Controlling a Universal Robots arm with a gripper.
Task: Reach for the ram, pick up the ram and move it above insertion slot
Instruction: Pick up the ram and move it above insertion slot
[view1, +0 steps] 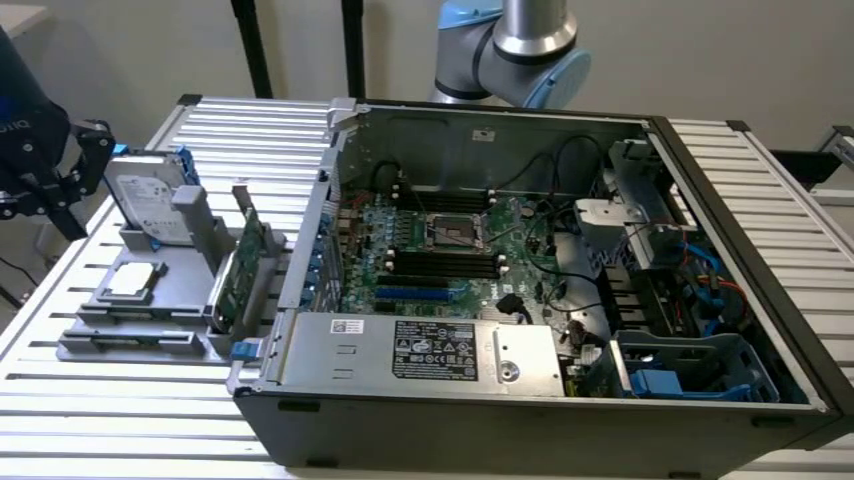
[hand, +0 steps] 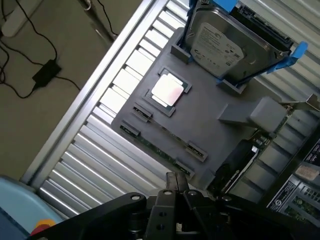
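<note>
Hovering near the ram with pincer pressed together, empty. Coming down like this could jab the stick or snag its grey holder.

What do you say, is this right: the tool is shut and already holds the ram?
Not quite. The tool is shut, but it holds nothing; the ram lies in the grey holder, as the wrist view shows.

No readable text right now, power supply label print too small, same for hard drive sticker ahead of gripper.
</note>
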